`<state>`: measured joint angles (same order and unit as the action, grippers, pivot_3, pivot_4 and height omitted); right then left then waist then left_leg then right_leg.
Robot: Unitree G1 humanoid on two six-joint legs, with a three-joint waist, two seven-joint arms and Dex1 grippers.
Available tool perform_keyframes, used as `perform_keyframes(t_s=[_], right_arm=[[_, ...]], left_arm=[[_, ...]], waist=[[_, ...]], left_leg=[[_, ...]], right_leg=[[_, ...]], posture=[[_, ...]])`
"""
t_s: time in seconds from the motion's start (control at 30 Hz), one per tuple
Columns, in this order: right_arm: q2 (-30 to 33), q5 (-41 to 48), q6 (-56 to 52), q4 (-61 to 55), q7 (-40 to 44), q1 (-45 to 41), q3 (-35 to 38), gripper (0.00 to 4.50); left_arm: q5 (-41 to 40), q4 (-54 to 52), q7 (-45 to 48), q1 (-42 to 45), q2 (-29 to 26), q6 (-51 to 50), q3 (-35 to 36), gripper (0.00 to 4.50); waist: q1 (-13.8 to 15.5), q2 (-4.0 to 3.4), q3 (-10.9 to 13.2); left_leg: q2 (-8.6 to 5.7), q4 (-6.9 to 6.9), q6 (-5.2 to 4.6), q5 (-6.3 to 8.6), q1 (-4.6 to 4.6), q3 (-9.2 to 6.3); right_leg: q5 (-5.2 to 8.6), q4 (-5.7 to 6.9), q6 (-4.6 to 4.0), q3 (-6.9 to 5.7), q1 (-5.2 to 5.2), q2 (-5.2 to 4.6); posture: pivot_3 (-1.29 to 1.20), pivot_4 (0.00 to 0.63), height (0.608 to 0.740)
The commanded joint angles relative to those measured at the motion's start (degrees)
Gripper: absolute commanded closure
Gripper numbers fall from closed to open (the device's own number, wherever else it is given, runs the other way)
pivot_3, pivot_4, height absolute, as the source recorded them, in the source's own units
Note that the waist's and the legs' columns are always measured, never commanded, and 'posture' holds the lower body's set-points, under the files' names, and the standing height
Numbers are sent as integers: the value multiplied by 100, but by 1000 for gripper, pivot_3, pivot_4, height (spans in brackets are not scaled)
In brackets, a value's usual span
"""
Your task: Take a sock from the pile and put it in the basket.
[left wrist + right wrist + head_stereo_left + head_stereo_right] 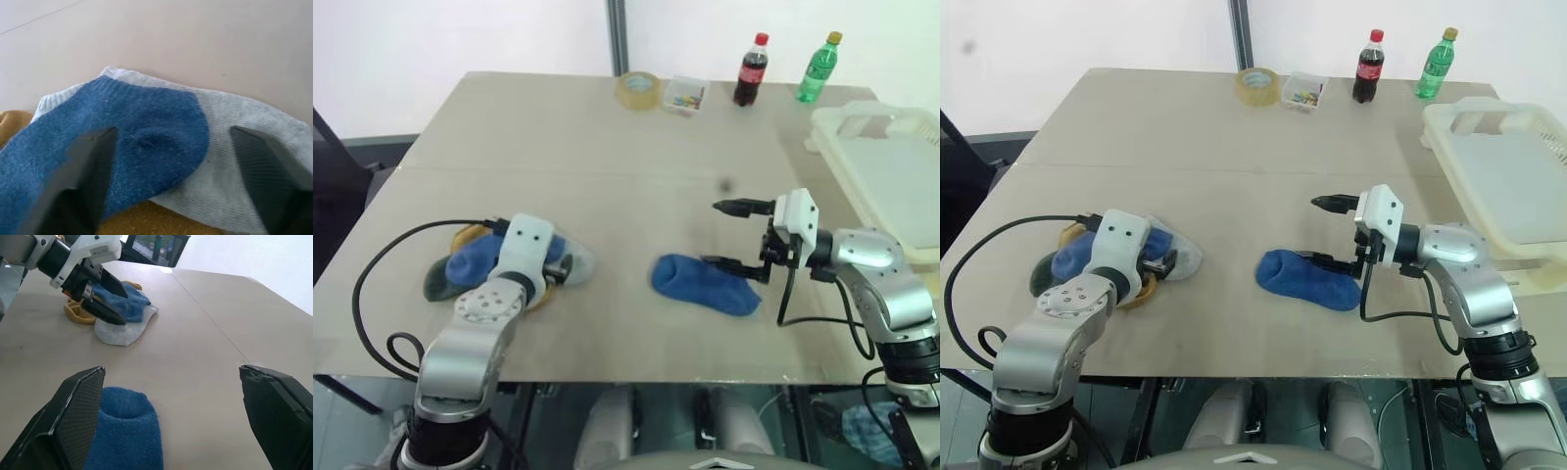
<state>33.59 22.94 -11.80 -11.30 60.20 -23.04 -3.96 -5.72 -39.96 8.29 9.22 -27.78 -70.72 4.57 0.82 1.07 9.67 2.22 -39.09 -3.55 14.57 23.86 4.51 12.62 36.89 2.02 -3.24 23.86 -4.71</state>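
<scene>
The robot is picking a sock from the pile. A blue sock lies alone on the table, near the middle, well apart from the pile on the near left. The right gripper hangs just right of that sock with its jaws spread wide, holding nothing. The left gripper sits over the pile, fingers parted around another blue sock (not clamped on it). The basket waits at the far right. Next, the left gripper probably has to close on the blue sock in the pile, while the right gripper stays still.
</scene>
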Motion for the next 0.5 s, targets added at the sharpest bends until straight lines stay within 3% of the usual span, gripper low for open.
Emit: perform_keyframes(t_s=[0.03,0.23,0.27,0.43,0.5], right_arm=[[22,20,157,-70,16,-35,112,4],[16,-3,232,-22,20,-7,106,4],[15,-3,239,-16,19,-3,105,4],[13,-8,272,2,10,19,108,4],[21,-10,287,4,13,38,112,4]], left_arm=[[95,-200,-70,64,2,24,61,1606],[137,-57,-134,129,4,-45,-50,1606],[137,-37,-142,139,5,-52,-59,2142],[133,10,-149,145,11,-36,-63,3613],[139,15,-148,138,16,-34,-55,4471]], waist=[[-2,0,0],[0,0,0],[-1,0,0],[-3,0,0],[-2,0,0]], left_leg=[[0,0,0,0,0,0],[0,0,0,0,0,0],[0,0,0,0,0,0],[0,0,0,0,0,0],[0,0,0,0,0,0]], right_leg=[[0,0,0,0,0,0],[0,0,0,0,0,1],[0,0,0,0,0,1],[0,0,0,0,1,2],[0,0,0,0,1,2]], posture=[[0,150,740],[0,150,740],[0,150,740],[0,150,740],[0,150,740]])
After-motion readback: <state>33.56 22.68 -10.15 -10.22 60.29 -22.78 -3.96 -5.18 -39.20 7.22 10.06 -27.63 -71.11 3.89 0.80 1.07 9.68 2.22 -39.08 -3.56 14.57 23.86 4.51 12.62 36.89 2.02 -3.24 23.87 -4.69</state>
